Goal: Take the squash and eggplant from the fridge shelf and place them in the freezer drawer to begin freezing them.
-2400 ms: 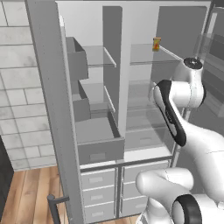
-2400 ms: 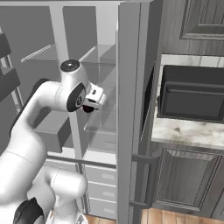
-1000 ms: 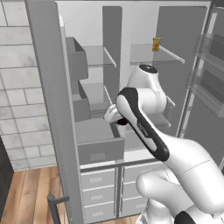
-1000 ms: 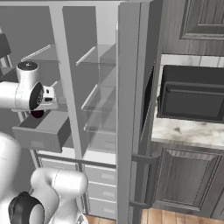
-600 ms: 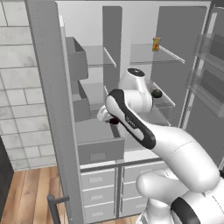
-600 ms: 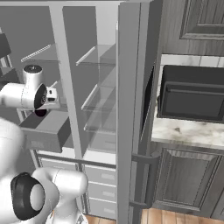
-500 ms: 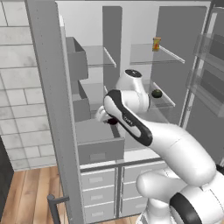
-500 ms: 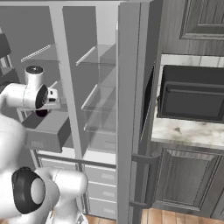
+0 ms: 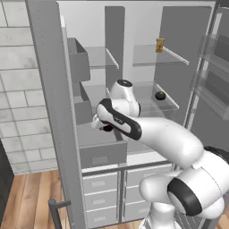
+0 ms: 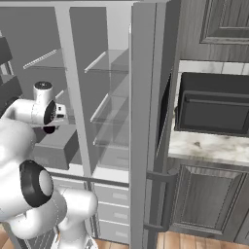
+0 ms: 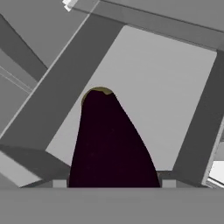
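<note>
My gripper (image 9: 105, 126) is shut on the eggplant (image 9: 108, 128), a glossy dark purple-black oblong, and hangs just above the open freezer drawer (image 9: 103, 154). From the right base the gripper (image 10: 50, 126) holds the eggplant (image 10: 49, 130) over the drawer (image 10: 54, 147). The hand view looks down the eggplant (image 11: 109, 144) onto the drawer's pale floor (image 11: 175, 83); the eggplant hides the fingertips. The squash (image 9: 160, 95), small, round and dark, sits on the right fridge shelf (image 9: 167, 103), well right of the gripper.
A small yellow-orange item (image 9: 159, 44) stands on the upper right shelf. The open fridge door (image 9: 49, 112) rises at the left, another door (image 10: 146, 121) at the right. Pale drawers with bar handles (image 9: 100, 197) lie below. A dark oven (image 10: 214, 104) sits above a stone counter (image 10: 209, 146).
The arm has swung left from the right shelf side to above the freezer drawer, carrying the eggplant and sinking slightly. The squash has stayed on its shelf.
</note>
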You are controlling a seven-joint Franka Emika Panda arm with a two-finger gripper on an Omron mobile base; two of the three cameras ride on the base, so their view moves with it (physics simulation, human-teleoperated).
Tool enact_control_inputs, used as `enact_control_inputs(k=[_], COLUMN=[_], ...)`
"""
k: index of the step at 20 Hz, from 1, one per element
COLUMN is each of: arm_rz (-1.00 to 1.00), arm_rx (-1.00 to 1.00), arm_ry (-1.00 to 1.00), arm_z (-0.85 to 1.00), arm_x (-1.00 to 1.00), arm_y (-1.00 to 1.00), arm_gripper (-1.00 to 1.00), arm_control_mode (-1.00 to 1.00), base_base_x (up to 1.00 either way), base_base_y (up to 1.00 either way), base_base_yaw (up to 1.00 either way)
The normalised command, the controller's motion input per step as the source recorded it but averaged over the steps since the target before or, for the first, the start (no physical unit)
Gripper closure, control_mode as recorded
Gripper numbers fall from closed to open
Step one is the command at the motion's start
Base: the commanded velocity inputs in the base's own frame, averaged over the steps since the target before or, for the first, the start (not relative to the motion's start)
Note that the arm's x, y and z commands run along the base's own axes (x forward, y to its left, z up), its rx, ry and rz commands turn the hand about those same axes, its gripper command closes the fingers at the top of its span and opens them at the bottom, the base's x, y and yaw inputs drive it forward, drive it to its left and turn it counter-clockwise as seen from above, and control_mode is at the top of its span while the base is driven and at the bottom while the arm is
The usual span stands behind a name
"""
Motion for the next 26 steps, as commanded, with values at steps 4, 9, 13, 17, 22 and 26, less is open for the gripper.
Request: enact_control_inputs(k=[4, 9, 13, 17, 22, 26], arm_rz=[0.00, 0.00, 0.00, 0.00, 0.00, 0.00], arm_rx=[-0.01, -0.01, -0.01, -0.01, 0.00, 0.00], arm_ry=[0.00, 0.00, 0.00, 0.00, 0.00, 0.00], arm_z=[-0.37, -0.34, -0.26, -0.29, -0.19, -0.28], arm_x=[0.24, 0.35, 0.34, 0.39, 0.38, 0.33], arm_y=[0.19, 0.19, 0.22, 0.20, 0.11, 0.03], arm_gripper=[1.00, 1.00, 1.00, 1.00, 1.00, 1.00], arm_control_mode=[-1.00, -1.00, -1.00, -1.00, -1.00, -1.00], base_base_x=[0.00, 0.00, 0.00, 0.00, 0.00, 0.00], base_base_y=[0.00, 0.00, 0.00, 0.00, 0.00, 0.00], base_base_yaw=[0.00, 0.00, 0.00, 0.00, 0.00, 0.00])
